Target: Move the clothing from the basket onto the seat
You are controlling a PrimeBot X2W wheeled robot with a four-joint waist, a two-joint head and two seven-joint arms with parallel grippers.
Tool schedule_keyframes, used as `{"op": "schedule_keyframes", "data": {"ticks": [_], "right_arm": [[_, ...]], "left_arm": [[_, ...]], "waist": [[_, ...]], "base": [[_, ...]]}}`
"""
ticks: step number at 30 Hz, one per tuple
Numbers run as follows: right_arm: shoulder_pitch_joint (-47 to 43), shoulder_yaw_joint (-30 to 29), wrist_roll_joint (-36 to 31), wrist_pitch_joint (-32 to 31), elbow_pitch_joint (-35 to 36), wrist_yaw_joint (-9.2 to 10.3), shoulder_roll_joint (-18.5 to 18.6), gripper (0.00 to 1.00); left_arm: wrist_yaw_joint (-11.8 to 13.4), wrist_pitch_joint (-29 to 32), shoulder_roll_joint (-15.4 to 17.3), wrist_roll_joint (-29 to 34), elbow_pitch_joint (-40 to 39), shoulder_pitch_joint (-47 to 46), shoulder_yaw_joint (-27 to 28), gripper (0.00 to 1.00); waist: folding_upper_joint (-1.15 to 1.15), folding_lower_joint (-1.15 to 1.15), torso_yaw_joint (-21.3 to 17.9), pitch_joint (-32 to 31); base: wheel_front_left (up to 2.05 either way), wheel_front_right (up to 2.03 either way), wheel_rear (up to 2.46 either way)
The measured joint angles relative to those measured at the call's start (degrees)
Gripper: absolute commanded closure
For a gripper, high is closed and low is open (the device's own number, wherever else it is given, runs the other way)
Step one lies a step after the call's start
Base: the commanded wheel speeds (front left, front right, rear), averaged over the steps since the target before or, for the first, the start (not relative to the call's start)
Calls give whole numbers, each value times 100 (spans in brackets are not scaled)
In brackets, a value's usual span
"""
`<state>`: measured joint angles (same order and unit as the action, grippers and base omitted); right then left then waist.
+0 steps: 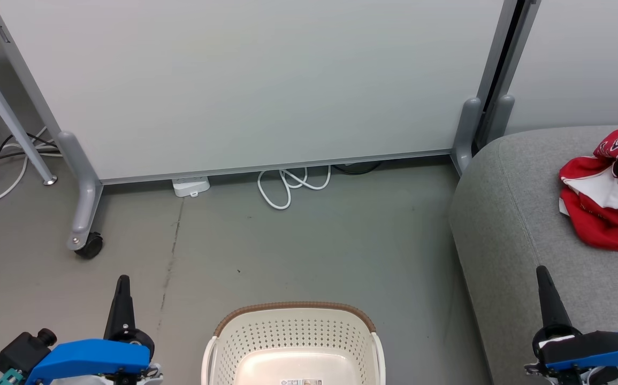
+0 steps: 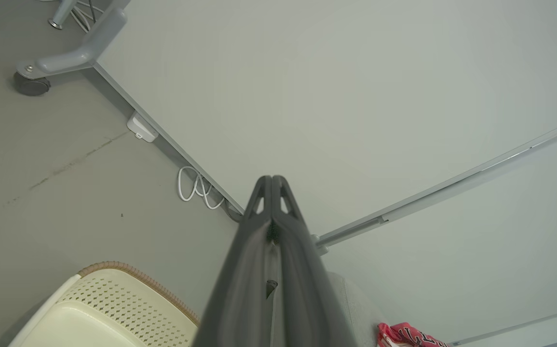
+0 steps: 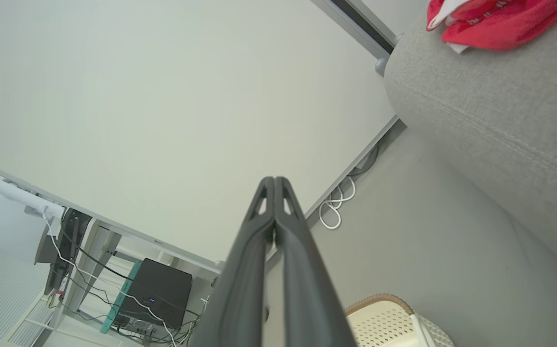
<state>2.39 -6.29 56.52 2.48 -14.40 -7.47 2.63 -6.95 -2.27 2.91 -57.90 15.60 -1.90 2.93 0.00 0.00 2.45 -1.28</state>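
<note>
The clothing (image 1: 611, 198), a crumpled heap of red jersey fabric with white panels, lies on the light-grey woven seat (image 1: 512, 214) at the right of the head view, well apart from the basket (image 1: 294, 307). White block characters edged in black show on the top fold, near the picture's right edge; the fold and the frame cut them off, so they cannot be read. In the left wrist view a corner of the red cloth carries pale lettering, too small to make out.

The cream perforated basket with its brown woven-look rim stands on the grey floor (image 1: 314, 246) at the bottom centre, just left of the seat's rounded corner. A small printed sticker (image 1: 300, 382) lies on the basket's smooth bottom; its print is too fine to read.

The left gripper (image 1: 122, 280) is at the lower left and the right gripper (image 1: 541, 270) at the lower right, the latter in front of the seat. In each wrist view the two dark fingers are pressed together along their length, clenched on nothing.

Behind stands a pale partition panel (image 1: 266, 80) on a caster (image 1: 88, 247), with a coiled white cable (image 1: 287, 187) and a white power strip (image 1: 191, 186) at its foot
</note>
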Motion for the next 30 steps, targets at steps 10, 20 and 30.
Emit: {"op": "schedule_keyframes", "data": {"ticks": [10, 20, 30], "right_arm": [[67, -4, 646, -170, 4, 0, 2, 100], [119, -7, 1225, -303, 7, 0, 3, 100], [166, -10, 1768, -449, 14, 0, 4, 100]], "left_arm": [[-1, 162, -1, -613, -26, -68, 57, 100], [-12, 298, -1, -1179, -53, -150, 127, 100], [-14, 438, -2, -1697, -70, -195, 178, 100]], "waist": [[0, 0, -35, 21], [0, 0, -69, 41], [0, 0, -104, 62]], "base": [[0, 0, 0], [0, 0, 0], [0, 0, 0]]}}
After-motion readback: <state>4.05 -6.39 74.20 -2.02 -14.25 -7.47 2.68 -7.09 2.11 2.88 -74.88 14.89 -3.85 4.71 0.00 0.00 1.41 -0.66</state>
